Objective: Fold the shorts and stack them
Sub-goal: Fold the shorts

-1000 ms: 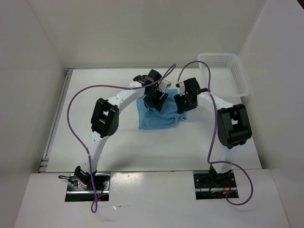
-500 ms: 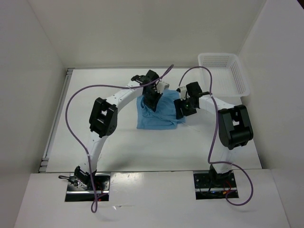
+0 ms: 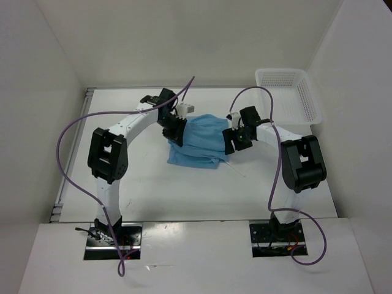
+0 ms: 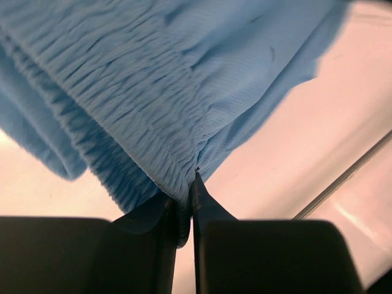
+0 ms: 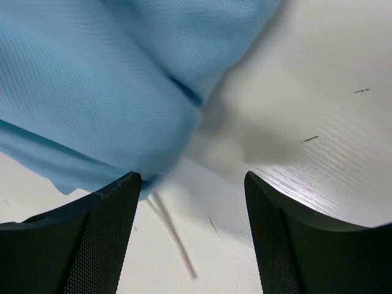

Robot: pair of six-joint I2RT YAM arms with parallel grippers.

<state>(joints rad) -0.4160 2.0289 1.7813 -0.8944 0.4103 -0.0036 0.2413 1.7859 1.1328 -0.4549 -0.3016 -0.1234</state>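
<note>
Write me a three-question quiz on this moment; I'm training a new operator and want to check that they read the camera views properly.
1. True or false: the left tool is shut on the gathered waistband of the shorts.
2. Pick one. The right tool is: A) open, B) shut on the shorts, C) out of view.
3. Fill the gap: the basket stands at the far ___ corner of the table, going by the robot's own sides.

Key: 1 true; 2 A; 3 right.
</note>
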